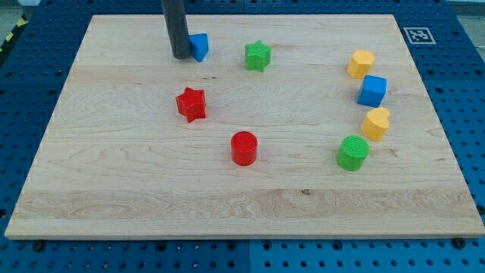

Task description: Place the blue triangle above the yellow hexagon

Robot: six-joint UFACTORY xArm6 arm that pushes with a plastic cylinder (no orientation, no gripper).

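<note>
My tip touches the left side of the blue triangle, near the counter's top edge. There is no claw. The yellow hexagon sits well apart at right, above the blue cube.

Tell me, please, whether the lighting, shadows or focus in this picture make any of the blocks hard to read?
Camera view: lighting is even and soft, with only faint shadows under the blocks and no glare on the wooden board; focus is sharp throughout. Only the blue triangle is partly hidden, since my tip stands touching its left side.
</note>
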